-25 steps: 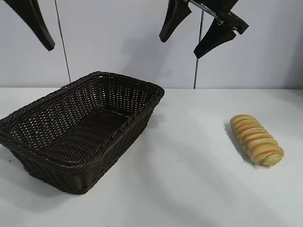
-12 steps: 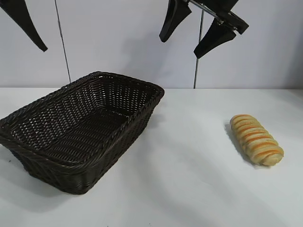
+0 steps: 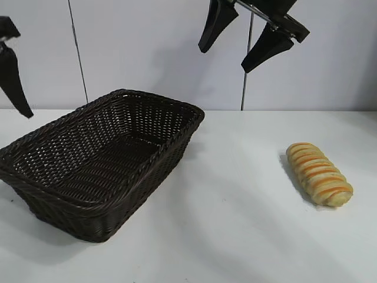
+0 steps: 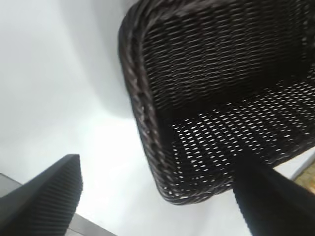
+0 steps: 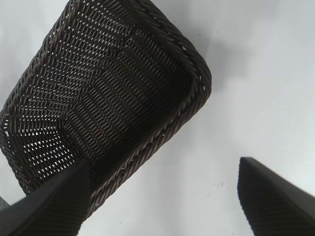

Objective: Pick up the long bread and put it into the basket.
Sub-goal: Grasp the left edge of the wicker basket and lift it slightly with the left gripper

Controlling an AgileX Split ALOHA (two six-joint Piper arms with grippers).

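Note:
The long bread (image 3: 319, 174), a golden-tan ridged loaf, lies on the white table at the right, far from both grippers. The dark brown wicker basket (image 3: 177, 105) stands at the left and holds nothing. My right gripper (image 3: 224, 60) hangs high above the table's middle, between basket and bread, open and empty. My left gripper (image 3: 17, 88) is at the far left edge, beside and above the basket's left end; only one finger shows there. In the left wrist view its gripper (image 4: 160, 162) is open over the basket's rim (image 4: 142, 113). The right wrist view shows its open gripper (image 5: 166, 161) above the basket's corner (image 5: 197, 69).
The white table (image 3: 235, 224) stretches between basket and bread. A pale wall with two dark vertical seams stands behind.
My left gripper has come down from the top left corner and shifted further left, to the frame's edge. The right gripper, the bread and the basket have not moved.

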